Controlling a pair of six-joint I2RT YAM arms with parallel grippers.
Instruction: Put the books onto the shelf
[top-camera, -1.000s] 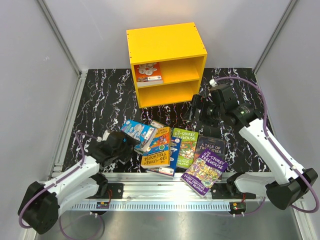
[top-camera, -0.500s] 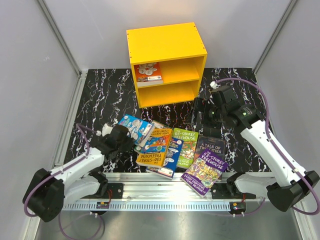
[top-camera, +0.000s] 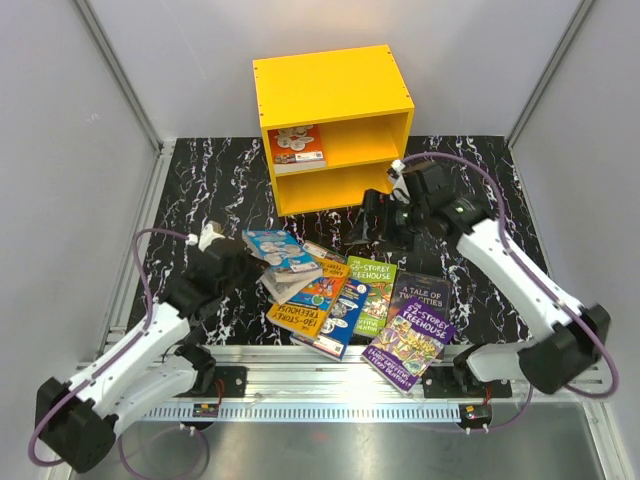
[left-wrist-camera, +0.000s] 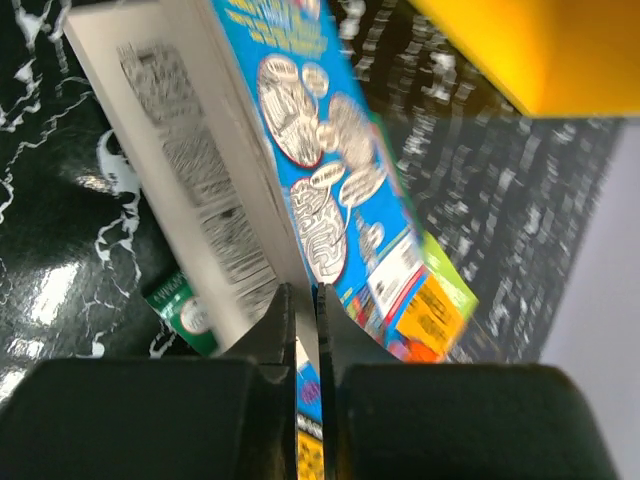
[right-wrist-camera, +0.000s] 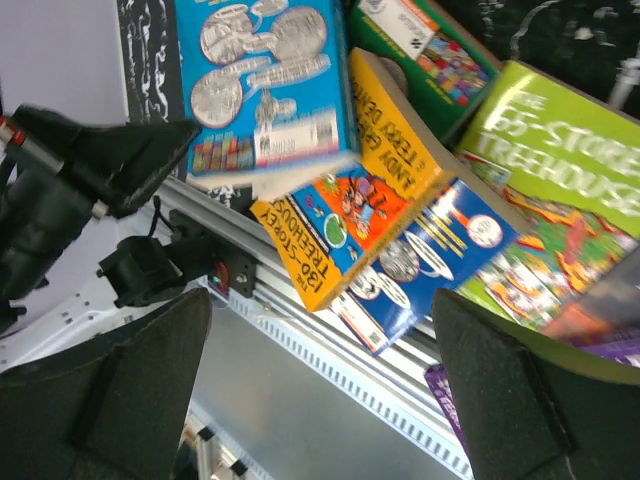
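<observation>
I noted one book (top-camera: 296, 146) on the shelf (top-camera: 335, 85); the other books (top-camera: 372, 292), bar one held up, lay on the table (top-camera: 210, 190). The left gripper (left-wrist-camera: 305, 305) pinched a blue book (left-wrist-camera: 320, 150); the right gripper (top-camera: 368, 228) gaped wide, empty.

Bright yellow shelf (top-camera: 332, 88) — black, white-veined table (top-camera: 210, 190) — blue cartoon-covered book (top-camera: 276, 248).

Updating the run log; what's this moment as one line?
left end effector: shut on blue book | right end effector: open near pile | shelf: one orange book in upper compartment | task: unfinished
</observation>
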